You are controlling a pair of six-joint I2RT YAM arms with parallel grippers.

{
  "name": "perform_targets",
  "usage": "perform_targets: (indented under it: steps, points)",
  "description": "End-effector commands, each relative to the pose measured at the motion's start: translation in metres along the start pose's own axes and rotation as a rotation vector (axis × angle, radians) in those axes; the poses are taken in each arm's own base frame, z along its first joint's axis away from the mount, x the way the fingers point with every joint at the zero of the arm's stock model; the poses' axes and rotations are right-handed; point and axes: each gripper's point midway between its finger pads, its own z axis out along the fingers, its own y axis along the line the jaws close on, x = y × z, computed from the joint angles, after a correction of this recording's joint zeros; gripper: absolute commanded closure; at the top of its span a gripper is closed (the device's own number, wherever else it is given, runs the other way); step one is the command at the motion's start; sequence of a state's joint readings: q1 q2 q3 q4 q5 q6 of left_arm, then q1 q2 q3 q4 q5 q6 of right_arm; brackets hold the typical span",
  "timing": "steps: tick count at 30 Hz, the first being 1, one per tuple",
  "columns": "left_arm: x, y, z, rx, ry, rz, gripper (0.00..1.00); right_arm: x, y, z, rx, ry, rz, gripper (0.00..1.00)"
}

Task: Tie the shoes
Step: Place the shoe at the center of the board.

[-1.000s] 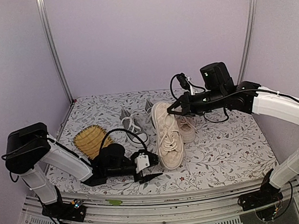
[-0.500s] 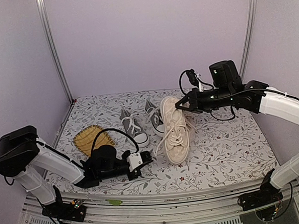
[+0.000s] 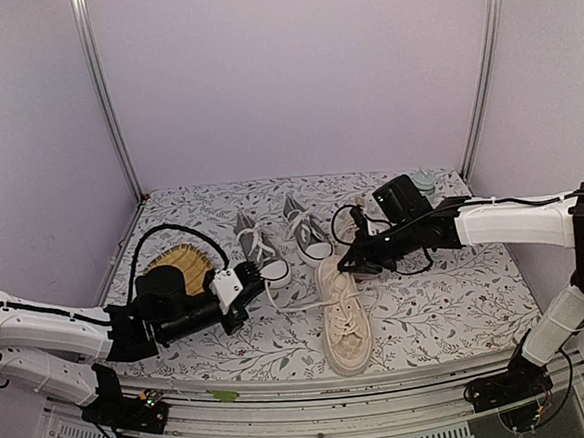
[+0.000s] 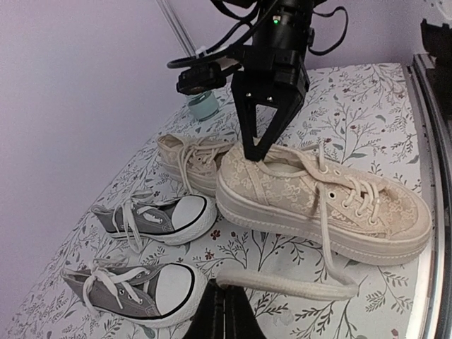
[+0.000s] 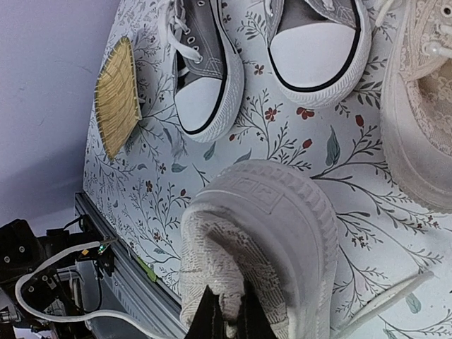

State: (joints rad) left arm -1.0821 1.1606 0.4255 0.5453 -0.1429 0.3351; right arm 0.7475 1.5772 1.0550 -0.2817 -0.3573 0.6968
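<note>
Both arms reach low and inward, left tool point(image 3: 251, 285) clamped closed, right tool point(image 3: 344, 267) pinched tight.

Looking like robot lab test booth: plain lilac walls point(image 3: 292, 69) enclosing floral-covered worktop point(image 3: 448, 298), metal posts point(image 3: 103, 102) standing in corners, cabled robot arms point(image 3: 513, 219) reaching across.

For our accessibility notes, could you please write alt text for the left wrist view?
The right tool grips a cream shoe by its heel collar, and the shoe's lace runs to the shut left tool at the bottom edge. A second cream shoe lies behind it, two grey shoes to the left.
</note>
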Motion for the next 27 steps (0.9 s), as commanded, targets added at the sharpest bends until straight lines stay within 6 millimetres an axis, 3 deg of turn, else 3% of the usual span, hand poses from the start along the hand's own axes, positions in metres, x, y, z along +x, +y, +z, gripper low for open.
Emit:
perform_targets:
  steps: [1,3,4,5,6,8,11,14,17,19,21,27]
  points:
    - [0.021,0.008,0.001,-0.048,0.107,0.003,1.0,-0.009,0.019,0.018,-0.08,-0.004,0.011,0.98]
    - [0.023,0.016,0.004,-0.08,0.122,-0.006,1.0,-0.013,0.015,0.026,-0.048,0.003,0.0,0.87]
    - [0.025,0.02,0.005,-0.091,0.132,-0.011,1.0,-0.014,0.013,0.029,-0.038,0.011,-0.005,0.75]
    - [0.027,0.023,0.006,-0.1,0.142,-0.014,1.0,-0.014,0.014,0.031,-0.034,0.02,-0.015,0.56]
    - [0.029,0.027,0.007,-0.112,0.152,-0.015,1.0,-0.015,0.011,0.033,-0.016,0.029,-0.029,0.5]
    - [0.032,0.034,0.011,-0.136,0.175,-0.015,1.0,-0.02,0.003,0.029,0.067,0.026,-0.073,0.45]
    - [0.04,0.041,0.015,-0.159,0.209,-0.015,1.0,-0.029,-0.009,0.005,0.2,0.007,-0.173,0.35]
    - [0.045,0.042,0.02,-0.16,0.242,-0.007,1.0,-0.022,-0.036,-0.027,0.354,0.028,-0.231,0.32]
    - [0.045,0.04,0.024,-0.148,0.253,-0.003,1.0,0.011,-0.068,-0.04,0.439,0.126,-0.223,0.32]
    - [0.043,0.04,0.025,-0.142,0.252,-0.001,1.0,0.04,-0.084,-0.037,0.451,0.213,-0.184,0.33]
    - [0.041,0.04,0.026,-0.14,0.255,-0.003,1.0,0.055,-0.09,-0.034,0.454,0.239,-0.146,0.34]
    - [0.045,0.036,0.027,-0.126,0.277,-0.002,1.0,0.06,-0.09,-0.008,0.43,0.196,-0.112,0.31]
